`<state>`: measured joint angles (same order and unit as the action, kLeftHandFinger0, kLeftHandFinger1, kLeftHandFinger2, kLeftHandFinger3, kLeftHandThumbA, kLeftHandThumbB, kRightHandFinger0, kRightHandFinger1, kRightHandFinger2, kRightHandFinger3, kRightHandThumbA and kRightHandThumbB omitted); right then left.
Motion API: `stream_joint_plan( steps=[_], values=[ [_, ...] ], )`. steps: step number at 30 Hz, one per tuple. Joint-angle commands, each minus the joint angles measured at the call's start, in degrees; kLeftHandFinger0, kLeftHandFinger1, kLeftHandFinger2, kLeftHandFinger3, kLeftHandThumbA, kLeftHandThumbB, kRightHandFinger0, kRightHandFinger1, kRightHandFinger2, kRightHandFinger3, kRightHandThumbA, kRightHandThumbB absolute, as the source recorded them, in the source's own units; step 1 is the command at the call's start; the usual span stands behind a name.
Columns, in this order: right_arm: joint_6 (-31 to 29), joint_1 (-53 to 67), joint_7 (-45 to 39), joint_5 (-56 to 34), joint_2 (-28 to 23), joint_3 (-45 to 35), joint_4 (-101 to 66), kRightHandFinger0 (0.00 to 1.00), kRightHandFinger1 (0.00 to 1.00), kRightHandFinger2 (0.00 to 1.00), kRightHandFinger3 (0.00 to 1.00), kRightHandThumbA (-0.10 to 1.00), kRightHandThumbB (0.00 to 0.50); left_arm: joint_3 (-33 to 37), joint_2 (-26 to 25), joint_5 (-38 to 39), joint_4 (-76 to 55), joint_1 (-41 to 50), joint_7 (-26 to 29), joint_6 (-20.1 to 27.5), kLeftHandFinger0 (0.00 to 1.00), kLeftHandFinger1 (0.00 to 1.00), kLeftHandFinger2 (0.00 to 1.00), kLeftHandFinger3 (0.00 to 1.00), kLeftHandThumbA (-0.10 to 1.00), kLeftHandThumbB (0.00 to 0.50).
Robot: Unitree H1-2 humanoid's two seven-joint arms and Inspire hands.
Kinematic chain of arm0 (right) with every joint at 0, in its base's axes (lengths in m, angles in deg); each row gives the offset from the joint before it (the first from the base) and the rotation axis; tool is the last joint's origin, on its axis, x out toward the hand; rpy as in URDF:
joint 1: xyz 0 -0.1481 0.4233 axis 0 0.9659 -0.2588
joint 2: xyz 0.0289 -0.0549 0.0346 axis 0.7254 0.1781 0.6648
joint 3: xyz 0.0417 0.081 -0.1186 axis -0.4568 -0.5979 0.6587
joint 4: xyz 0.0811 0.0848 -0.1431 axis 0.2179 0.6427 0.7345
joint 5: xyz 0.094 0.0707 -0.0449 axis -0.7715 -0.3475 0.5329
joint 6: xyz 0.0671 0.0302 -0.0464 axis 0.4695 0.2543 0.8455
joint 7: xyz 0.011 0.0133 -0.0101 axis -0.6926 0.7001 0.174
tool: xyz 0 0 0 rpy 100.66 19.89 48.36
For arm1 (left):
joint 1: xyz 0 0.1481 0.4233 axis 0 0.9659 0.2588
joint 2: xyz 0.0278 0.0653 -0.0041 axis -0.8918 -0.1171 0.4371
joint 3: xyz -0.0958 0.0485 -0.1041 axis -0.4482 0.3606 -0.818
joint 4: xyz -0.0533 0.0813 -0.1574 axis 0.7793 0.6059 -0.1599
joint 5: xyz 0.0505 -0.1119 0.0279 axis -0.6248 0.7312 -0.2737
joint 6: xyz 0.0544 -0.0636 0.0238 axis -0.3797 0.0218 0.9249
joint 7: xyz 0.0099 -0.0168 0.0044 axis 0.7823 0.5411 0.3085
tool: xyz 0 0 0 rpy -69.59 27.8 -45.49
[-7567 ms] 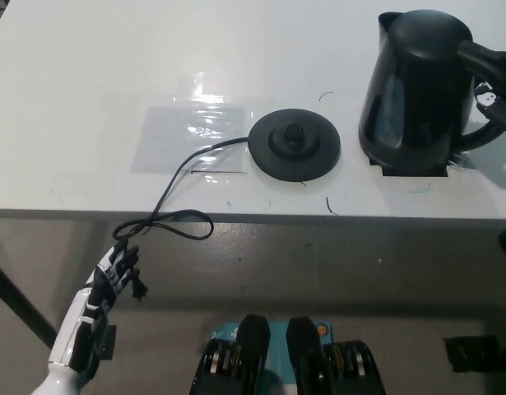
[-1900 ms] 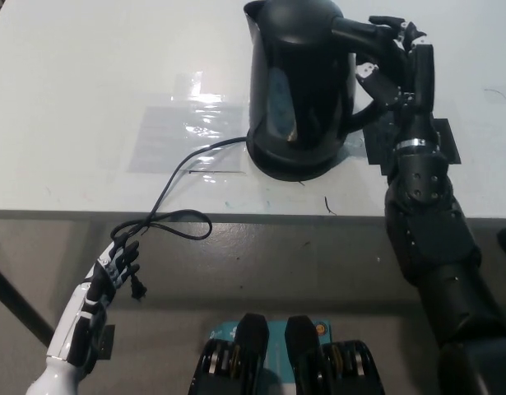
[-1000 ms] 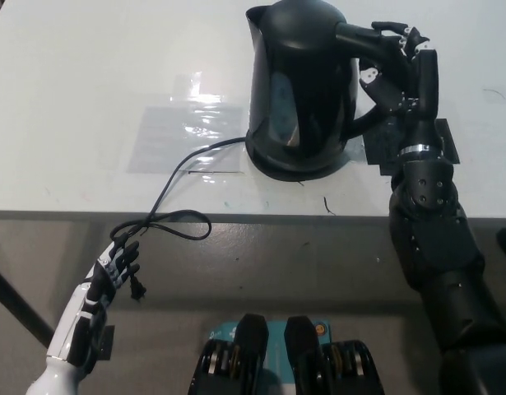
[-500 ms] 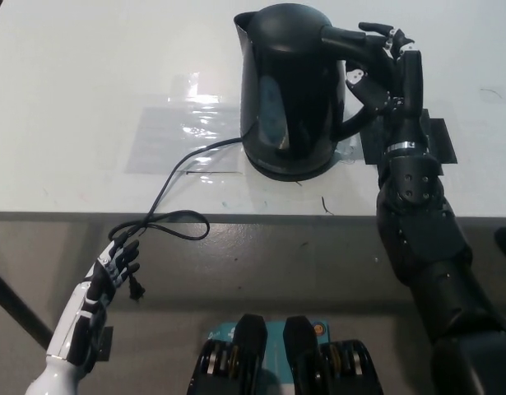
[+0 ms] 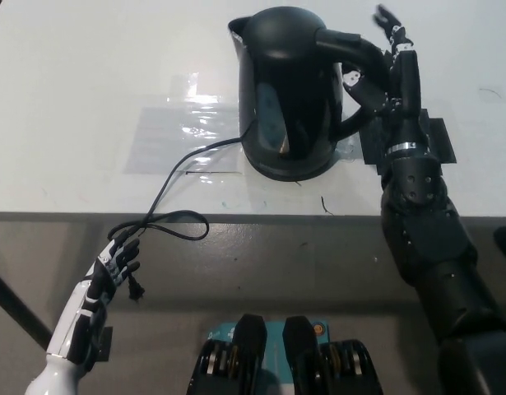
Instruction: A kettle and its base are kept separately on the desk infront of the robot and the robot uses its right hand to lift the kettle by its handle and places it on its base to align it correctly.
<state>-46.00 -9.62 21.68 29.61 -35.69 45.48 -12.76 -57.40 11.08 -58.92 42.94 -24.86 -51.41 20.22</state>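
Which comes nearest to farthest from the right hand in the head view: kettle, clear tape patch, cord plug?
1. Kettle: right beside the right hand, its handle next to the opened fingers.
2. Clear tape patch: on the desk, left of the kettle.
3. Cord plug: hanging below the desk edge, by the left hand.

black kettle [image 5: 290, 86], glossy, upright on round black base [image 5: 298, 169] near the table's [image 5: 71, 99] front edge; spout toward upper left, handle [image 5: 351, 49] to the right. base mostly hidden beneath, black cord [image 5: 174, 177] trailing off the front edge.
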Motion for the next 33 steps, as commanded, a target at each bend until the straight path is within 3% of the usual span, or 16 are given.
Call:
stream_joint_plan(
  steps=[1, 20, 27, 29, 33],
  values=[
    [3.8, -2.22, -18.68, -7.07, -3.23, 2.1, -3.58, 1.0, 1.0, 1.0, 1.0, 0.72, 0.5, -0.43, -0.86, 0.47, -1.42, -0.74, -0.82, 1.75, 1.0, 1.0, 1.0, 1.0, 1.0, 0.095],
    [9.4, -1.47, -26.34, -14.88, -4.2, -1.1, -7.59, 1.0, 1.0, 1.0, 1.0, 0.66, 0.5, -0.61, -0.76, 0.3, -0.76, -0.9, -0.63, 2.59, 1.0, 1.0, 1.0, 1.0, 1.0, 0.072],
    [11.79, -0.62, -28.47, -19.03, -4.43, -3.73, -11.88, 1.0, 1.0, 1.0, 1.0, 0.73, 0.5, -0.74, -0.8, 0.33, -0.74, -1.06, -0.55, 2.63, 1.0, 1.0, 1.0, 1.0, 1.0, 0.081],
    [11.75, -0.23, -27.98, -18.27, -4.97, -3.72, -13.3, 1.0, 1.0, 1.0, 1.0, 0.81, 0.5, -0.81, -0.8, 0.24, -0.76, -1.0, -0.46, 2.64, 1.0, 1.0, 1.0, 1.0, 1.0, 0.074],
    [13.88, 0.42, -30.02, -21.77, -5.62, -5.5, -15.29, 1.0, 1.0, 1.0, 1.0, 0.77, 0.5, -0.73, -0.76, 0.04, -1.05, -0.89, -0.42, 2.45, 1.0, 1.0, 1.0, 1.0, 1.0, 0.07]
  ],
)
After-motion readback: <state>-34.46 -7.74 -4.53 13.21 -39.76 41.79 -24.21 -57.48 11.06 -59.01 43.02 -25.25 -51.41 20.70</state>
